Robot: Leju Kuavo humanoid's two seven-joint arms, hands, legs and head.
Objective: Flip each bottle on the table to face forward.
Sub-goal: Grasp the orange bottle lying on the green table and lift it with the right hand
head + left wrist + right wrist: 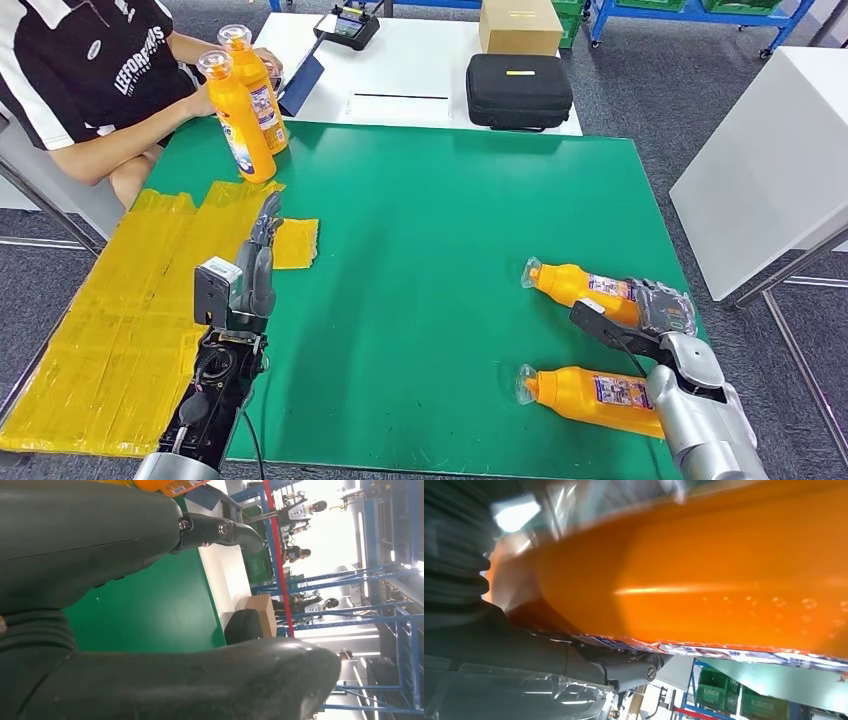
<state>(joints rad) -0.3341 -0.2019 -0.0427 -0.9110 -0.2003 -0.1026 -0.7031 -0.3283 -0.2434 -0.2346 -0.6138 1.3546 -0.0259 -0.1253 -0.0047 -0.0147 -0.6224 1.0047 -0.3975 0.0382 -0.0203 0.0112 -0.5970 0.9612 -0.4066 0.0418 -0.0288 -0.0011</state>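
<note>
A green mat-covered table is seen from above. Two orange plastic bottles w/ clear caps lie on their sides at the robot's right: the farther lying bottle and the nearer lying bottle, caps pointing toward mat centre. The right hand is set on the base end of the farther lying bottle; in the right wrist view the orange body is pressed close against the palm, fingers wrapped under the label, so it is judged grasped, prob. to roll the label round.

The left hand is held upright over the mat's left side beside yellow tape sheets, fingers straight and apart, nothing held, likely parked clear of the work.

Two upright orange bottles stand at the far left corner, in front of a seated person's hands. A black zip case and cardboard box sit on a white table beyond.
</note>
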